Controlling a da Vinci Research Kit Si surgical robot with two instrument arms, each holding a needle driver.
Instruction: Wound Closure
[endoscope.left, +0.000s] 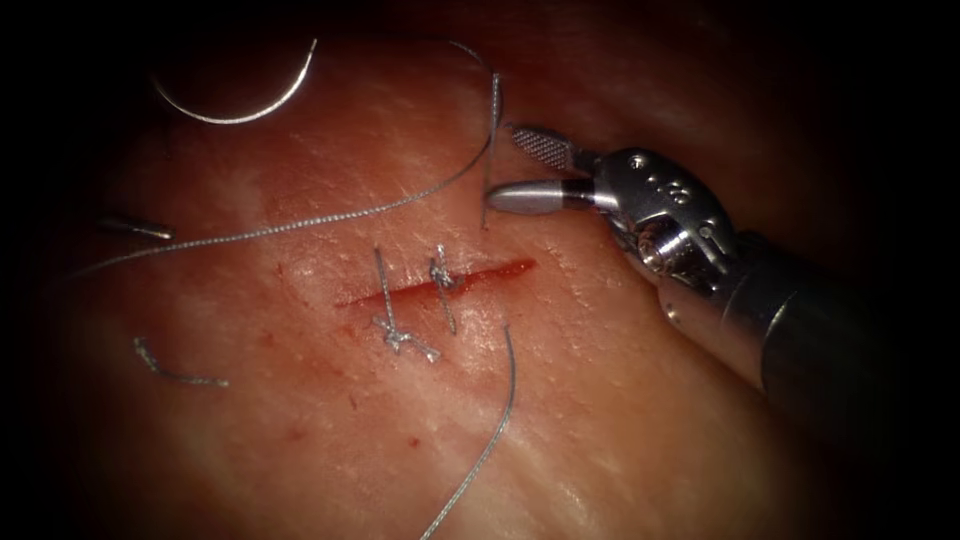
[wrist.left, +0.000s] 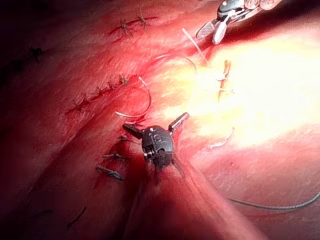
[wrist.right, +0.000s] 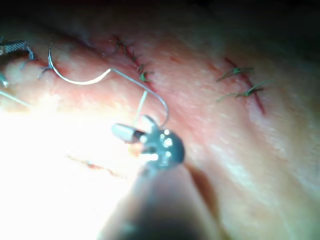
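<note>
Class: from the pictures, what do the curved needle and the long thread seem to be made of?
Curved silver needle: apparently polished metal, smooth with a bright glint, lying free on the tissue. Long grey thread: likely braided or twisted fibre, given its beaded, matte texture.

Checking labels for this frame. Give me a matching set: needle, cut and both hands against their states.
1 needle
2 cut
3 right hand
4 left hand

A open, empty, thread at its tips
B loose on the tissue, left of the cut
C open, empty, beside the needle
D two stitches across it

Pairs: 1-B, 2-D, 3-A, 4-C
</note>
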